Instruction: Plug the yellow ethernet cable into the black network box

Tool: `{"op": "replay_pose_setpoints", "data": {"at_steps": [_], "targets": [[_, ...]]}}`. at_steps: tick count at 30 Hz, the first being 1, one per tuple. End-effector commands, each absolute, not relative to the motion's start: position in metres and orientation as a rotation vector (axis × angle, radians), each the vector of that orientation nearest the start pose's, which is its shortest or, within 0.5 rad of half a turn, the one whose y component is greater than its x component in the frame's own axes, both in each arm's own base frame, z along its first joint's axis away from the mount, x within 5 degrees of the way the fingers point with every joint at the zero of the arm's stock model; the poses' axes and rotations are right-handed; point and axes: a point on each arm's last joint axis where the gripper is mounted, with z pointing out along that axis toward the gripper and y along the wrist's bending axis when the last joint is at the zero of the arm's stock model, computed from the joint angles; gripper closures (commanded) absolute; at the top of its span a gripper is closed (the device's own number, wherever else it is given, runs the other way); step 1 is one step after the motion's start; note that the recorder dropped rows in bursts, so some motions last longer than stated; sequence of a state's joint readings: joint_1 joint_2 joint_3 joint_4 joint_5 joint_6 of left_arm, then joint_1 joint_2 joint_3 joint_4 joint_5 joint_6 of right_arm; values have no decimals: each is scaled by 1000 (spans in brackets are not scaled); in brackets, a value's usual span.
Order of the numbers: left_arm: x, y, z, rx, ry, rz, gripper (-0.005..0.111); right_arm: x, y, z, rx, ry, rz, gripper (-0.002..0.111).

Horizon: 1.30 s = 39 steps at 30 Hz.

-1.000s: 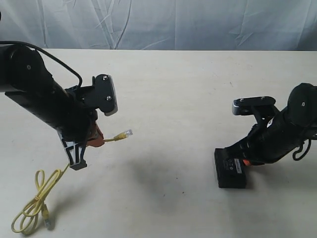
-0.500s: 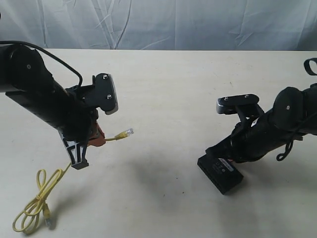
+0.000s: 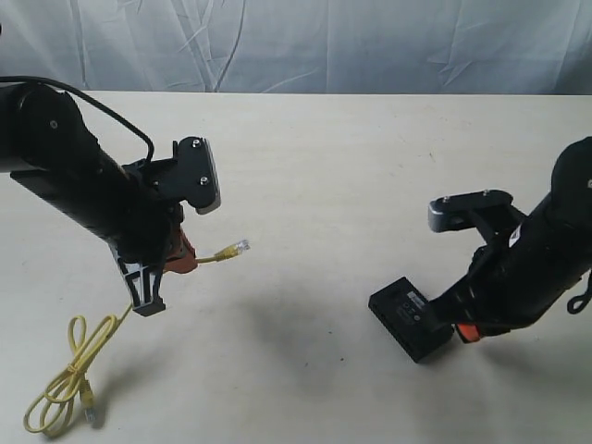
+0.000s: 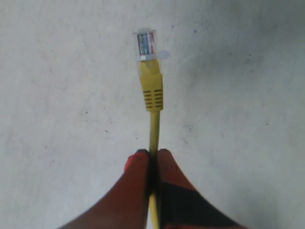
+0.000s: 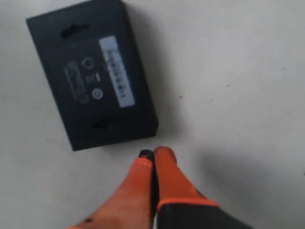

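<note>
My left gripper (image 3: 181, 254) (image 4: 152, 153) is shut on the yellow ethernet cable (image 3: 215, 258) (image 4: 153, 95) a short way behind its clear plug (image 3: 240, 247) (image 4: 146, 44), which sticks out above the table toward the right. The cord's other end lies in a loose knot (image 3: 67, 379) on the table at the front left. The black network box (image 3: 412, 318) (image 5: 90, 74) lies flat and turned at an angle, label up. My right gripper (image 3: 465, 331) (image 5: 153, 153) is shut and empty, its tips just off the box's near corner.
A pale tabletop (image 3: 351, 176) spreads under everything, with a wrinkled grey cloth (image 3: 305, 42) hanging behind its far edge. Bare table separates the plug from the box.
The box has slid left and turned at an angle, pushed by my right arm. My right gripper has since pulled back off it to the right. The left arm and cable have not moved.
</note>
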<state>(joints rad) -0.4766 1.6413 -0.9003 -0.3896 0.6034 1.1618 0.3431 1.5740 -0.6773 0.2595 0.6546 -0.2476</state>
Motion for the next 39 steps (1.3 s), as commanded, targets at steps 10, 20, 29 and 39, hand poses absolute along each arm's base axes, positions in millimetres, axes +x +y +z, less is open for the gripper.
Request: {"op": "replay_pose_setpoints", "data": {"at_steps": [10, 20, 29, 39], "targets": [[261, -156, 185, 1697, 2150, -214, 107, 212, 105, 122, -677, 3040, 236, 109], [261, -156, 186, 1696, 2146, -211, 107, 216, 113, 115, -643, 3004, 324, 109], [262, -156, 186, 1676, 2144, -214, 107, 222, 115, 116, -597, 2939, 336, 109], [262, -157, 186, 1665, 2149, -224, 107, 224, 116, 116, -563, 2931, 346, 109]]}}
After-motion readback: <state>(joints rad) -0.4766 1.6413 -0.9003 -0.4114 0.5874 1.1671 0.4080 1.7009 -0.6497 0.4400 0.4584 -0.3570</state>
